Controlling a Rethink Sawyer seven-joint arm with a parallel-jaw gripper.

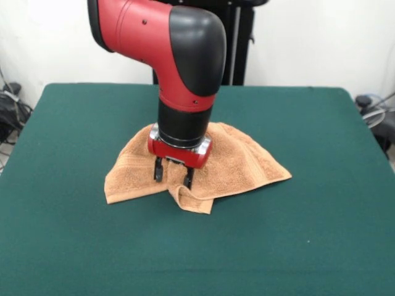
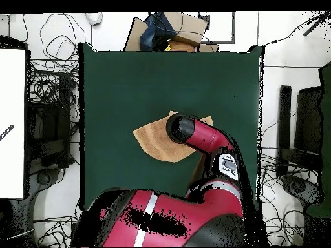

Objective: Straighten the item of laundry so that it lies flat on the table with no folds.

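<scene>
Front view: rumpled towel (image 1: 237, 163) spreads sideways under pincer (image 1: 173, 173).

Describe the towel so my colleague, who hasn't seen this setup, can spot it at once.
On the green table, look near the middle, under the red arm's claw. The towel is the rumpled orange-tan terry cloth there, one corner folded over; it is the only thing lying on the table.

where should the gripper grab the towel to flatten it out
Probably the folded-under flap at the front edge of the towel, taken from above by the gripper. That doubled-over lip stands proud of the table, so it offers something to pinch and pull outward.
</scene>
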